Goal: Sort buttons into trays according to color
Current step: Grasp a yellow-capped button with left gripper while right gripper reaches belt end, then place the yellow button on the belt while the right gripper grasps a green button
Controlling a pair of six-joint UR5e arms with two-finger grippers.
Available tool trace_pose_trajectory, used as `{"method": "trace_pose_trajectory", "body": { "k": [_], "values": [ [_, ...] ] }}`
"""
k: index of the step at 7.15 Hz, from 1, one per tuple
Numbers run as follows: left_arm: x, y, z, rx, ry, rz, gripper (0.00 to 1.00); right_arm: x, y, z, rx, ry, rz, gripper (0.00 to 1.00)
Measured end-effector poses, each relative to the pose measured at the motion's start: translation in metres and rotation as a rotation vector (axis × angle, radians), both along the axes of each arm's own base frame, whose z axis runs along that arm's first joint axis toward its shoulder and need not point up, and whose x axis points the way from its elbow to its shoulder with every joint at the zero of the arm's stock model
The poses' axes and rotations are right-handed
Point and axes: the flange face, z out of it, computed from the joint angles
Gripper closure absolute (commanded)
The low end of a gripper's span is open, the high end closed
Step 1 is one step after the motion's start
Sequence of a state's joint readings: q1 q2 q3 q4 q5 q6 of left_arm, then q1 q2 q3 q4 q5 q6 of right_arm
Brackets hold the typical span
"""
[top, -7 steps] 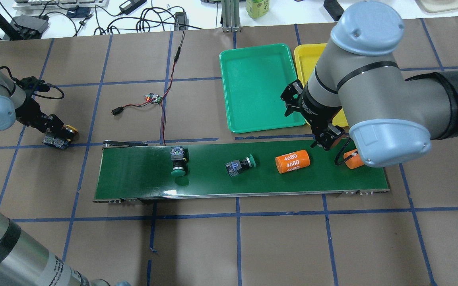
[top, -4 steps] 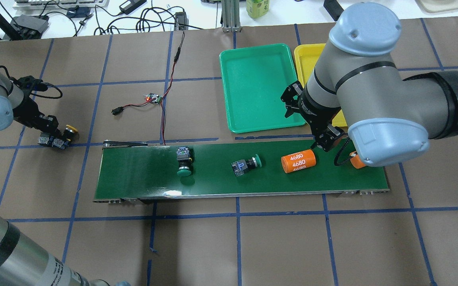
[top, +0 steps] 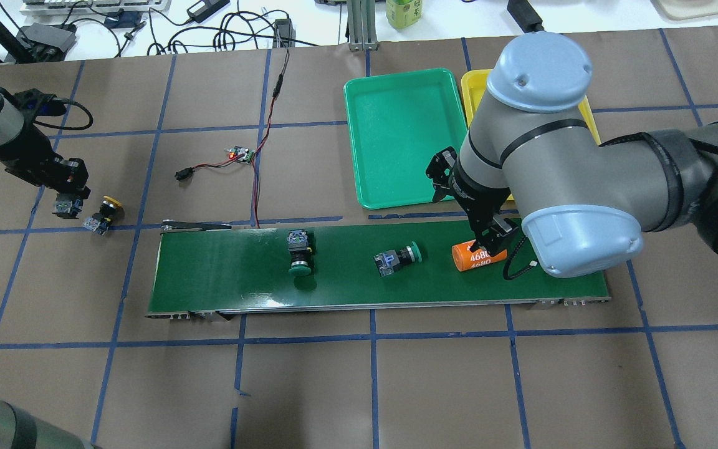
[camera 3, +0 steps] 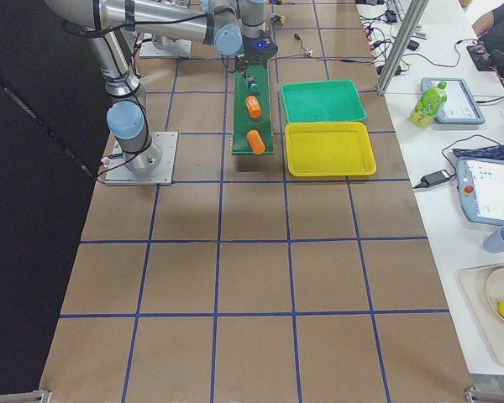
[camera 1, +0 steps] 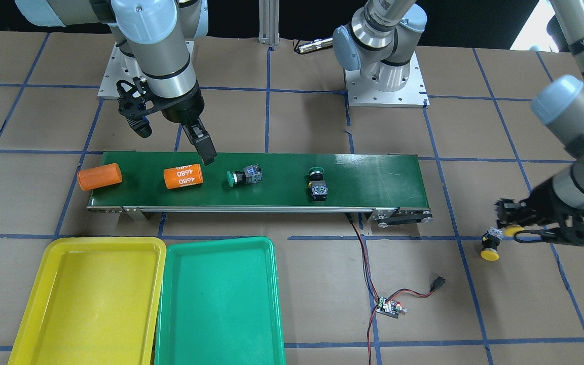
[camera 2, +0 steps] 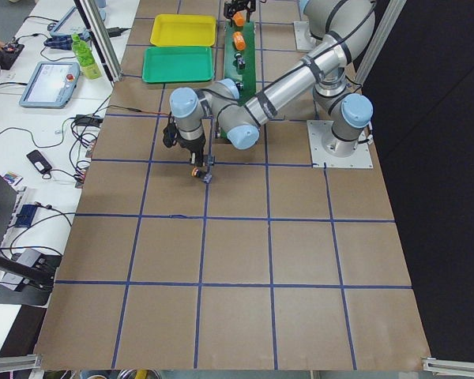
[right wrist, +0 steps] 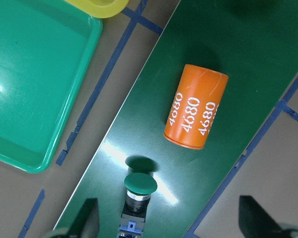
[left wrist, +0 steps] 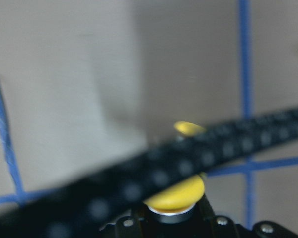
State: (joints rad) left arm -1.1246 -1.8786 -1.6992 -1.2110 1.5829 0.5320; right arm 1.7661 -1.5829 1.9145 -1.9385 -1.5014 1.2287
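Meanwhile the belt (top: 222, 274) is running: the trailing green button (top: 300, 249), the leading green button (top: 399, 257) and the 4680 cylinder (top: 478, 257) have all ridden rightward in the past second. The right gripper (right wrist: 171, 218), jaws spread wide, has slid left to hover between the cylinder and the leading green button, seemingly lining up a pick. Beyond the belt's left end, the left gripper (top: 63, 198) has drawn back, apparently clamped on a yellow button (left wrist: 174, 196). It leaves a second yellow button (top: 103, 213) lying on the table (top: 396, 386). Farthest off, the green tray (top: 396, 137) and yellow tray (camera 1: 89, 299) have received none of the four, so sorting is only starting.
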Motion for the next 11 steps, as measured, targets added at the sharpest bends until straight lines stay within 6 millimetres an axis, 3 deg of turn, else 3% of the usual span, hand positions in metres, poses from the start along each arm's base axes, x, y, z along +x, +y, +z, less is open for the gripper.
{"method": "trace_pose_trajectory", "body": {
  "k": [1,2,4,5,6,8,9,11],
  "values": [
    [-0.060,0.020,0.008,0.023,0.002,0.022,1.00,0.001,-0.001,-0.007,0.013,0.002,0.003,0.00],
    [-0.110,0.048,0.001,0.048,0.005,0.059,1.00,0.002,-0.003,-0.014,0.028,0.005,0.005,0.00],
    [-0.194,0.090,-0.013,0.063,-0.002,0.133,1.00,0.006,-0.006,-0.027,0.055,0.009,0.009,0.00],
    [-0.223,0.099,-0.019,0.065,-0.008,0.129,0.62,0.008,-0.009,-0.037,0.075,0.012,0.009,0.00],
    [-0.236,0.105,-0.029,0.079,-0.009,0.125,0.01,0.012,-0.010,-0.047,0.095,0.016,0.015,0.00],
    [-0.240,0.109,-0.043,0.087,-0.009,0.113,0.00,0.021,-0.012,-0.061,0.112,0.022,0.022,0.00],
    [-0.237,0.106,-0.039,0.068,-0.013,0.113,0.00,0.023,-0.016,-0.068,0.104,0.023,0.017,0.00],
    [-0.214,0.078,-0.004,0.019,-0.017,0.140,0.00,0.024,-0.023,-0.087,0.110,0.035,-0.002,0.00]
  ]
}}
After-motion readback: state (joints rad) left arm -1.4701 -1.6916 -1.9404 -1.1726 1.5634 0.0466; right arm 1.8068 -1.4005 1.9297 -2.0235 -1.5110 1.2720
